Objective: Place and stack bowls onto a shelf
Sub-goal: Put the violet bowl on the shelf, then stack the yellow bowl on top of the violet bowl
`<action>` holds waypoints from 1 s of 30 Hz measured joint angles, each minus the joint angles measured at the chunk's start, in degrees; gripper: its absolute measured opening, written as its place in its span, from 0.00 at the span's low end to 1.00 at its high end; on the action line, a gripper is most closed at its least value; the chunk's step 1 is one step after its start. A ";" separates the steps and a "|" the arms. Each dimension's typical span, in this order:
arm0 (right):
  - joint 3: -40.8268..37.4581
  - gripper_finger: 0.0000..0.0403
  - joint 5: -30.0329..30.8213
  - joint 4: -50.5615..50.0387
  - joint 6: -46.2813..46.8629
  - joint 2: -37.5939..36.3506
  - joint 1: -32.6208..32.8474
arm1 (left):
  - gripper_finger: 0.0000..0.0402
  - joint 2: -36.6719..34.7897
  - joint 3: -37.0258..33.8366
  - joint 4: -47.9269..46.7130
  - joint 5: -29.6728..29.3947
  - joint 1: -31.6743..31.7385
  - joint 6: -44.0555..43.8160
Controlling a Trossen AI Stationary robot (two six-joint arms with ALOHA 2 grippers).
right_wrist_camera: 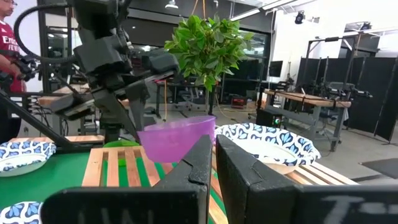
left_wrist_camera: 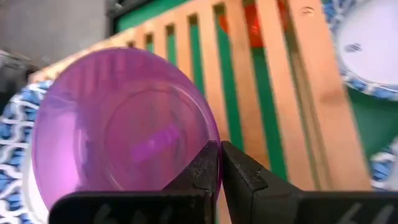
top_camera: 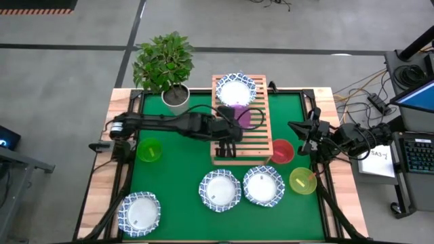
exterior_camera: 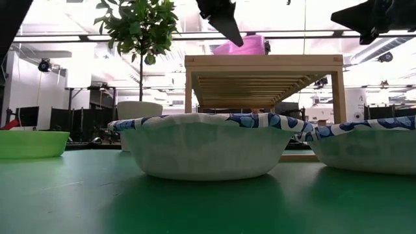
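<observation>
We've got a leafy potted plant [top_camera: 164,62] sitting in a white pot [top_camera: 177,96] at the far left corner of the green table mat [top_camera: 176,163]. The mat covers most of a light wooden table [top_camera: 98,181], whose edge shows around it. Off to the right we can see a monitor [top_camera: 419,95], a keyboard [top_camera: 420,156] and a tangle of cables [top_camera: 363,95] on the grey floor. From the right wrist view we also spot a person [right_wrist_camera: 9,74] in a red shirt standing at the room's edge, plus workbenches [right_wrist_camera: 305,102] farther back.
</observation>
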 joint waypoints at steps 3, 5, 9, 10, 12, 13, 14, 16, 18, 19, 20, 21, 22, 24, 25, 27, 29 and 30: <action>0.00 0.03 0.02 -0.03 -0.27 0.00 0.01 | 0.00 2.72 4.73 -5.67 2.80 0.00 -1.77; 0.00 0.03 0.04 -0.04 -0.27 0.00 -0.01 | 0.00 4.89 8.07 -8.71 3.55 0.00 -2.78; 0.00 0.03 0.03 -0.08 -0.04 0.00 0.01 | 0.00 8.81 13.86 -12.41 3.64 0.00 -3.48; 0.00 0.03 0.04 -0.08 0.08 0.00 0.01 | 0.00 9.77 15.08 -13.22 3.64 0.00 -3.39; 0.00 0.03 0.04 -0.08 0.15 0.00 0.00 | 0.01 11.35 17.47 -15.06 3.64 0.00 -3.09; 0.00 0.03 0.04 -0.08 0.15 0.00 0.00 | 0.03 12.07 18.65 -15.83 3.62 0.00 -2.98; 0.00 0.03 0.04 -0.08 0.15 0.00 -0.01 | 0.04 12.58 19.77 -16.46 3.64 0.00 -2.93; 0.00 0.03 0.04 -0.08 0.15 0.00 0.00 | 0.07 13.34 21.53 -17.61 3.64 0.00 -2.93; 0.00 0.03 0.04 -0.08 0.15 0.00 0.01 | 0.11 13.69 22.90 -18.46 3.64 0.00 -2.93; 0.00 0.03 0.04 -0.08 0.12 0.00 0.01 | 0.13 13.69 23.39 -18.66 3.64 -0.06 -2.93; 0.00 0.03 0.04 -0.08 0.14 0.00 0.01 | 0.16 13.67 23.47 -18.57 3.64 -0.09 -2.91; 0.00 0.03 0.04 -0.08 0.13 0.00 0.01 | 0.18 13.45 23.47 -18.47 3.64 -0.13 -2.91; 0.00 0.03 0.04 -0.08 0.15 0.00 0.01 | 0.20 13.27 23.44 -18.44 3.64 -0.14 -2.91; 0.00 0.03 0.04 -0.06 0.26 0.00 0.01 | 0.24 12.63 23.40 -19.27 3.66 -0.31 -3.11; 0.00 0.03 0.04 -0.06 0.65 0.00 0.01 | 0.25 12.24 23.41 -19.73 3.66 -0.39 -3.46; 0.00 0.03 0.04 0.13 1.25 0.00 -0.01 | 0.27 11.07 23.39 -20.72 3.70 -0.71 -3.92; 0.00 0.03 -0.02 0.83 1.57 0.00 0.01 | 0.28 9.79 23.39 -22.79 4.17 -1.20 -4.62; 0.00 0.03 -0.17 1.32 1.72 0.00 0.01 | 0.28 9.17 23.39 -23.40 4.21 -1.55 -5.18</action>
